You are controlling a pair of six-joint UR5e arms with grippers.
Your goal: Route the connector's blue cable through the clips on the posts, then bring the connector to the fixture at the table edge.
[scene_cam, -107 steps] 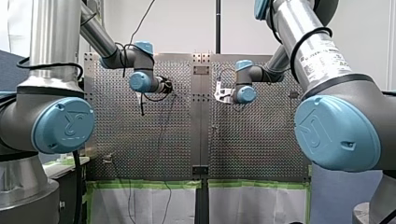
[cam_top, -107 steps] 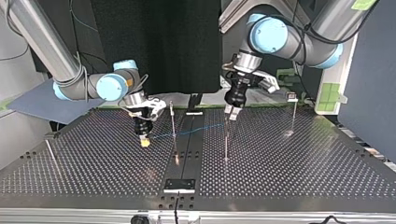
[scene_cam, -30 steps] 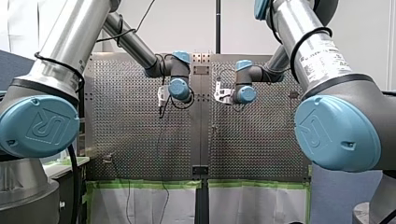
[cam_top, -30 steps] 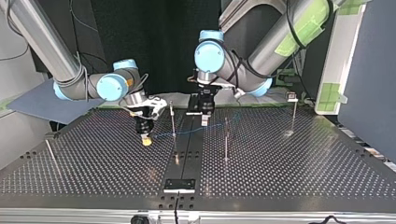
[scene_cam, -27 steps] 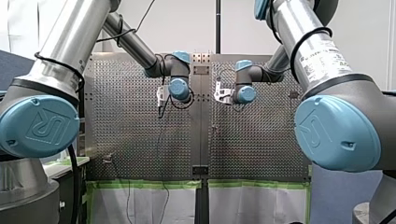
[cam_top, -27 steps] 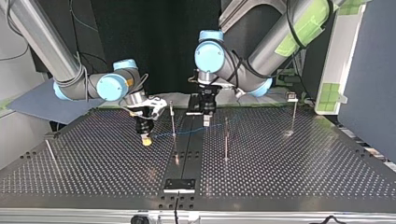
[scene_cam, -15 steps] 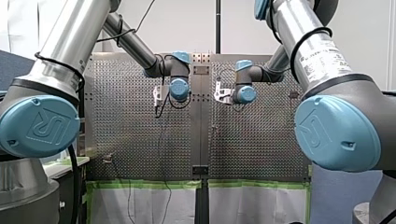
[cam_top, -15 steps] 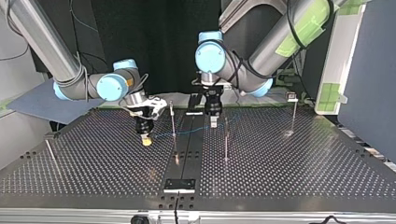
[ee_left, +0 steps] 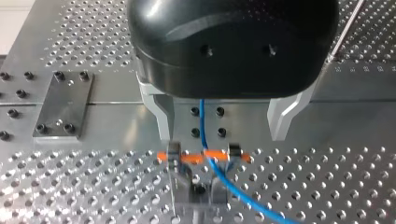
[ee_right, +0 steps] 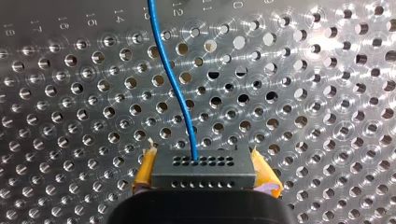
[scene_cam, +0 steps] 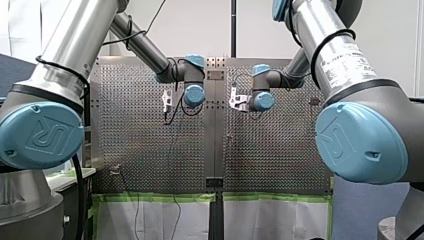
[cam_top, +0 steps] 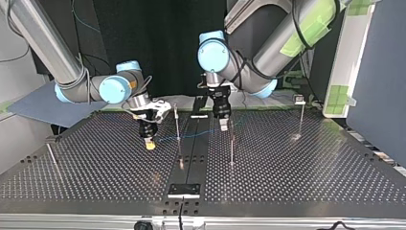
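My right hand (ee_right: 205, 173) is closed on a black rectangular connector (ee_right: 203, 168) with two rows of small holes, gripped at its sides by yellow pads (ee_right: 145, 169). A thin blue cable (ee_right: 175, 88) leaves the connector's front face and runs ahead of the hand over the perforated metal desk (ee_right: 303, 116). Stamped numbers (ee_right: 119, 18) follow a row of holes there; 12, 14, 15 and 16 can be read.

My left hand (ee_left: 222, 133), black-bodied, has its metal fingers (ee_left: 164, 116) spread wide. The cable passes between them, touching neither. It then crosses the orange crosspiece of a metal clip (ee_left: 189, 159) just ahead of the fingers, between the clip's two small metal blocks. In the top view this hand hangs just beside a thin upright post (cam_top: 231, 148) near the desk's middle. The right hand is off to that view's left, with the cable strung between the two.

In the front view the blue joint cap (scene_cam: 50, 136) on my left arm bears the "UR" logo. The label (scene_cam: 345, 62) on my right arm's silver tube is too small to read.
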